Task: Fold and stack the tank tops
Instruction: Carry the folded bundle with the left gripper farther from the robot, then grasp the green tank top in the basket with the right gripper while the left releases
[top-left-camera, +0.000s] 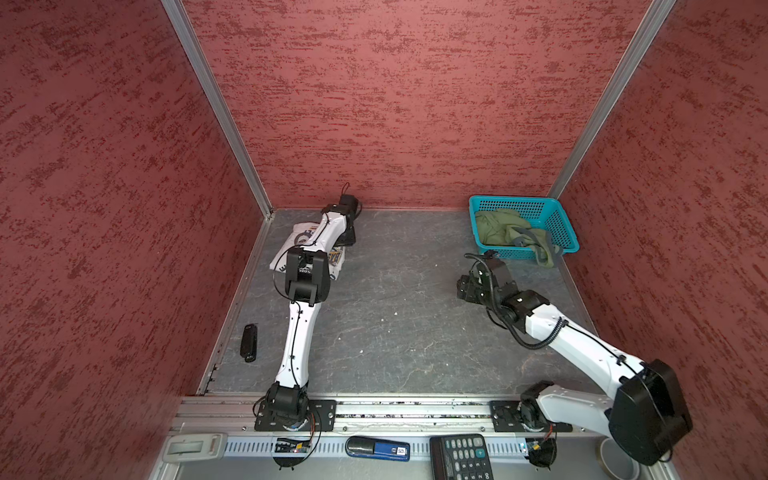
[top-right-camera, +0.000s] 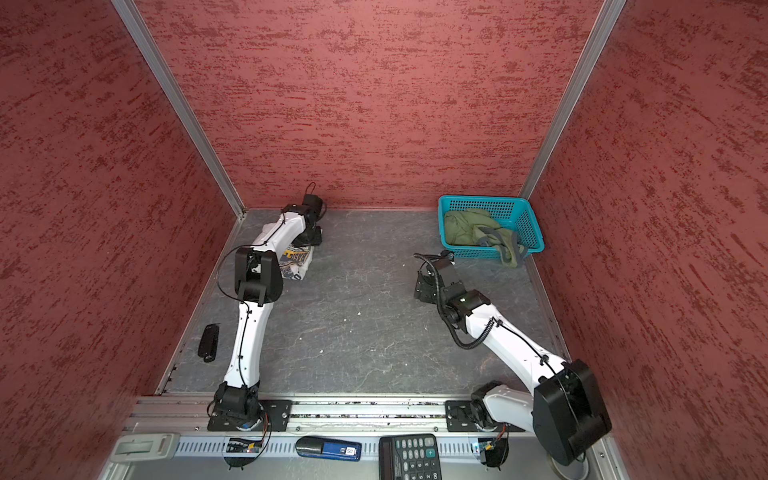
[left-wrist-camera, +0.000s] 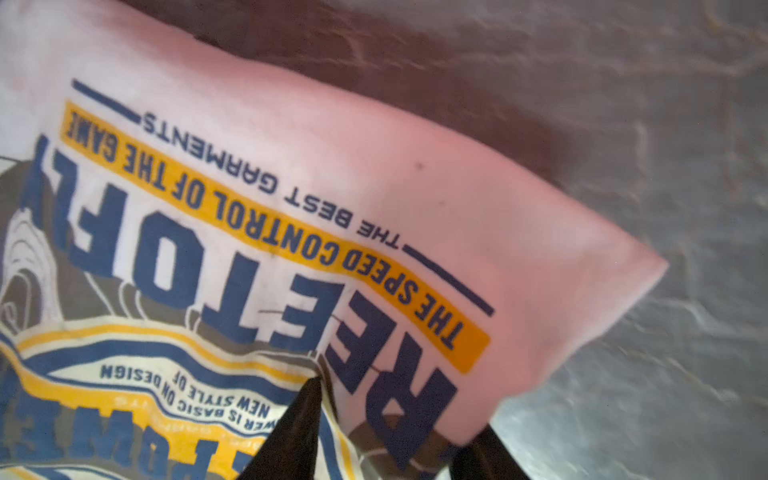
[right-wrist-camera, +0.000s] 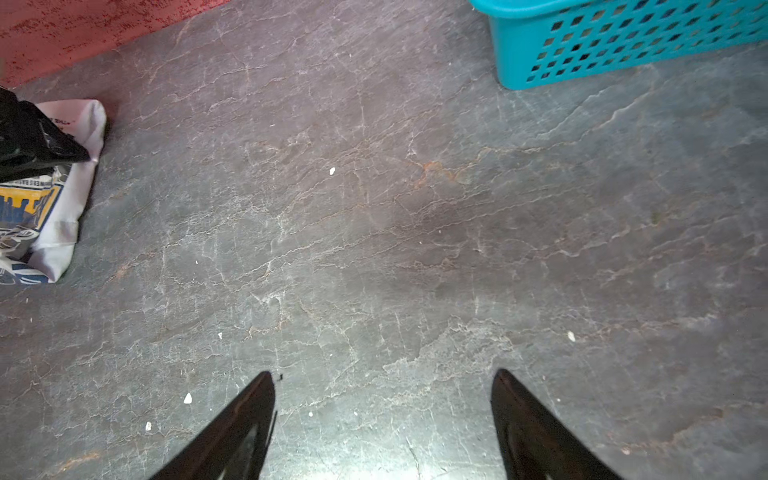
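We see the white tank top (top-left-camera: 297, 233) lying folded at the centre left of both top views, under the left arm. The left gripper (left-wrist-camera: 401, 405) straddles its printed corner, and we cannot tell whether the fingers pinch the cloth. The olive tank top (top-left-camera: 498, 228) sits crumpled in the teal basket (top-left-camera: 515, 202) at centre right, partly hanging over the near rim, while the right gripper (right-wrist-camera: 383, 374) stands spread above the bare table (right-wrist-camera: 374, 208).

Three red, mottled walls (top-left-camera: 395, 104) enclose a grey slate-patterned tabletop (top-left-camera: 395, 324). Aluminium corner posts (top-left-camera: 216, 108) rise from the tabletop's back corners; an aluminium rail (top-left-camera: 415, 409) runs along its near edge.
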